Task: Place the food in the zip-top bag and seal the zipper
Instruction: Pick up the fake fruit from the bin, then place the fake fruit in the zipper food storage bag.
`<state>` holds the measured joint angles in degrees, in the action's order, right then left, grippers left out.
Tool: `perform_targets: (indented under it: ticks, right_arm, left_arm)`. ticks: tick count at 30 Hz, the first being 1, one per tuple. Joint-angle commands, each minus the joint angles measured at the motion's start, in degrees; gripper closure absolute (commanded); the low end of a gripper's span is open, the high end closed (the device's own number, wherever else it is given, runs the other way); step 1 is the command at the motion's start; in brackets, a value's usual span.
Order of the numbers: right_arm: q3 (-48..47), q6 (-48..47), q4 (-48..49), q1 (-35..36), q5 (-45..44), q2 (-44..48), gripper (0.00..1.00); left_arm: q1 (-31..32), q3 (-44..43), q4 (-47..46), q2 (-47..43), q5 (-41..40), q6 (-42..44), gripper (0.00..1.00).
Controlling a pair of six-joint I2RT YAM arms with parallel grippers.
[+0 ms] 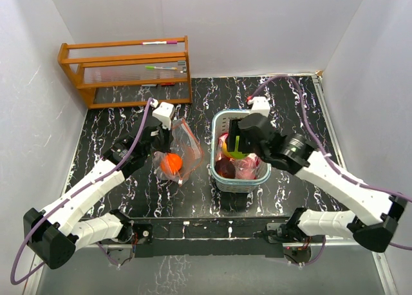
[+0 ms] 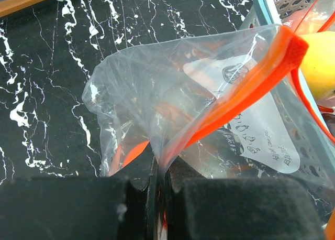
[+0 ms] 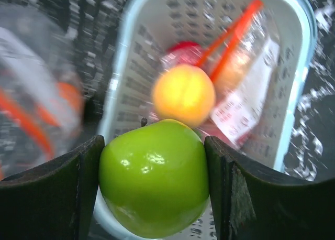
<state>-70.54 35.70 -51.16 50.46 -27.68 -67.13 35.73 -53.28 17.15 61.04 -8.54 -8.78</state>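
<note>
The zip-top bag stands held up on the table left of the basket, with an orange fruit inside it. My left gripper is shut on the bag at the end of its orange zipper. My right gripper is shut on a lime-green fruit, held above the near end of the pale-blue basket. Below it in the basket lie a yellow-pink fruit and a red one. From above, the right gripper hangs over the basket.
A second clear bag with an orange zipper lies inside the basket. A wooden rack with pens stands at the back left. White walls close in the black marbled table on three sides.
</note>
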Motion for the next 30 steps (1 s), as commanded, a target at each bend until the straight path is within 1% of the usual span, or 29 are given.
perform_targets:
  ticks: [1, 4, 6, 10, 13, 17, 20, 25, 30]
  right_arm:
    - [-3.8, -6.7, 9.4, -0.2, 8.9, 5.2, 0.78]
    - [-1.4, -9.0, 19.5, -0.2, 16.5, 7.6, 0.78]
    - [0.4, -9.4, 25.3, -0.2, 22.0, 7.6, 0.78]
    - [1.0, -9.2, 35.0, -0.2, 30.9, 3.9, 0.80]
    - [1.0, -8.4, 39.3, -0.1, 34.2, 0.2, 0.80]
    - [1.2, -7.2, 43.6, 0.2, 36.0, -4.0, 0.79]
    - [1.1, -6.9, 44.6, 0.7, 36.1, -6.3, 0.77]
    - [1.1, -6.7, 45.1, 1.4, 33.5, -8.5, 0.67]
    - [-0.6, -7.0, 43.3, 2.8, 26.7, -11.7, 0.56]
  left_arm:
    - [-0.5, 0.3, -0.5, -0.8, 0.1, 0.2, 1.00]
    - [-0.6, 0.2, -0.6, -0.5, 0.4, 0.2, 1.00]
    - [-0.7, 0.2, -0.7, -0.3, 0.5, 0.1, 1.00]
    - [-0.8, 0.1, -0.7, -0.1, 0.9, 0.0, 1.00]
    - [-1.0, 0.1, -0.7, -0.3, 0.9, -0.1, 1.00]
    - [-1.1, 0.2, -0.8, -0.4, 1.0, 0.0, 1.00]
    - [-1.2, 0.2, -0.9, -0.4, 1.2, -0.1, 1.00]
    - [-1.3, 0.2, -0.9, -0.2, 1.6, 0.0, 1.00]
    - [-1.4, 0.2, -1.0, -0.1, 2.1, -0.1, 1.00]
